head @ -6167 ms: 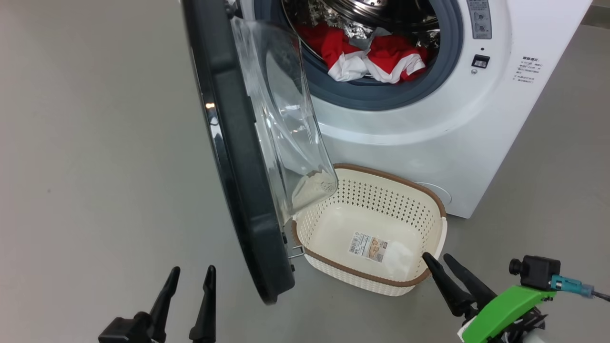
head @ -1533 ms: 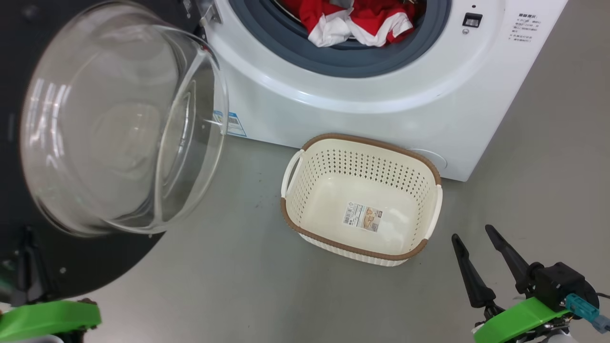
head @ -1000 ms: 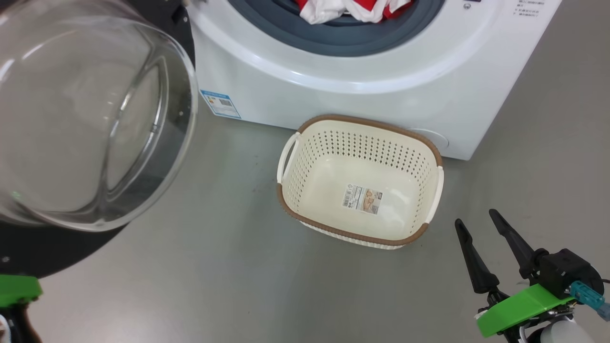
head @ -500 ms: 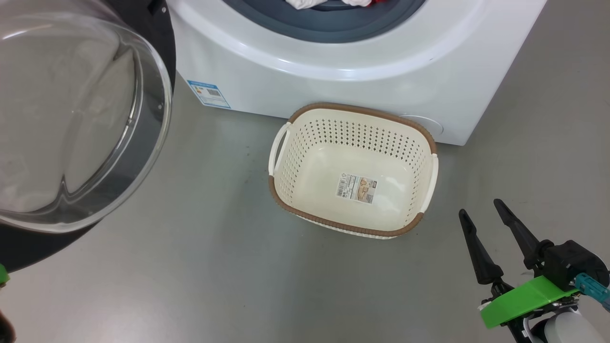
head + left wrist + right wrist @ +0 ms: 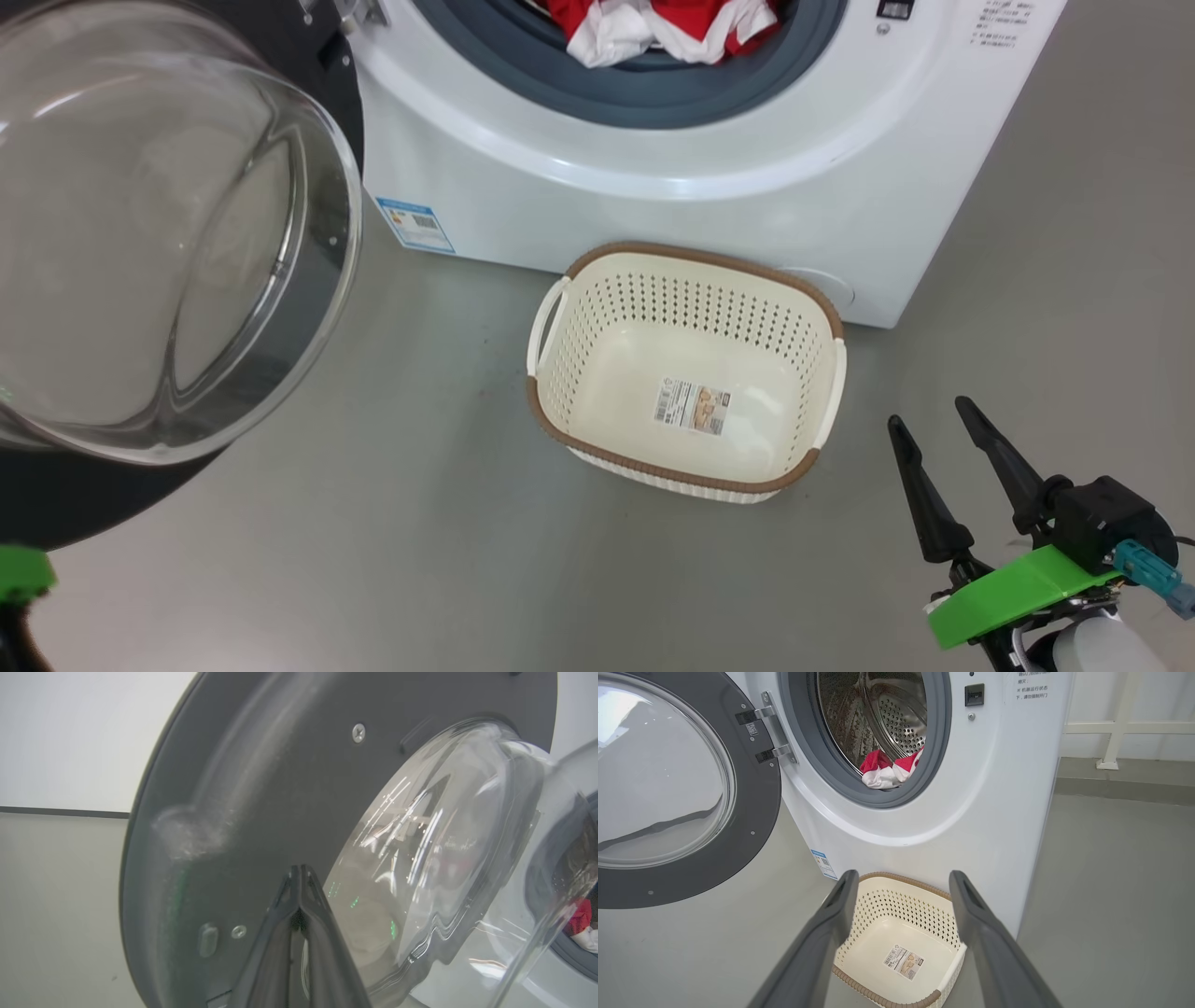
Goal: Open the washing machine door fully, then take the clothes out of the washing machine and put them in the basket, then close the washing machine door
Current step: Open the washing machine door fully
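The left fingers [image 5: 275, 952] met by the open washing machine door [image 5: 224, 788]; the right fingers [image 5: 924, 509] gaped near the basket [image 5: 700, 257].

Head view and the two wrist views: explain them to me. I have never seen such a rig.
This is a wheeled robot with two arms, each ending in two-fingered jaws. The head view looks down from its head: a white washing machine with its round door swung open, red-and-white clothes lying in the drum, and an empty cream basket on the grey floor before it. The left wrist view looks along the left jaws, which are shut, tips close to the door's dark inner face, holding nothing. The right wrist view looks along the right jaws, spread open and empty, aimed towards the basket and the machine.
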Motion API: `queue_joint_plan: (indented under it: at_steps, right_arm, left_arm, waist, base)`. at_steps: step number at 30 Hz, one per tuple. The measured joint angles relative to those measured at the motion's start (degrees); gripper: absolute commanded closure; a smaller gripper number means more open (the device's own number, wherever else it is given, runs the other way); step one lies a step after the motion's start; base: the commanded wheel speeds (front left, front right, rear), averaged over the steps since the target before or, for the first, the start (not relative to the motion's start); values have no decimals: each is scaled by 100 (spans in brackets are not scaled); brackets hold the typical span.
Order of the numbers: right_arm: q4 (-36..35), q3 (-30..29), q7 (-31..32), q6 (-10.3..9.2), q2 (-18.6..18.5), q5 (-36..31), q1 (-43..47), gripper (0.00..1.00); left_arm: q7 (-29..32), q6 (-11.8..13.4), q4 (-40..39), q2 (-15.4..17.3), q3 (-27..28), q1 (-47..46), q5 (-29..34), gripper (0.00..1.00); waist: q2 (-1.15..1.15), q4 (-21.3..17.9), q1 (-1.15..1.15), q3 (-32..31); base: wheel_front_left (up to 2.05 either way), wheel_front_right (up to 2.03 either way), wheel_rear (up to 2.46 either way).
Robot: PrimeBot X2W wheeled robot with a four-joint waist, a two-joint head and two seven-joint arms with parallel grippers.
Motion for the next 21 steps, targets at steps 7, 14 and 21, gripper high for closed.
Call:
queue_joint_plan:
  at_steps: [7,14,21]
  right_arm:
    - [18,-21,0,0,86,44,134,0]
    - [32,-99,0,0,158,101,359,0]
    - [20,-246,0,0,231,100,502,0]
  left_arm:
    - [0,1,-463,-186,-499,731,-43,100]
    - [1,1,-889,-227,-1278,1404,-76,100]
    - [1,1,-1150,-220,-1763,1773,-382,100]
  waist:
    - [0,-4,0,-279]
    - [0,-19,0,-547]
    - [0,-161,0,-703]
  base:
    - [0,0,0]
    - [0,0,0]
    - [0,0,0]
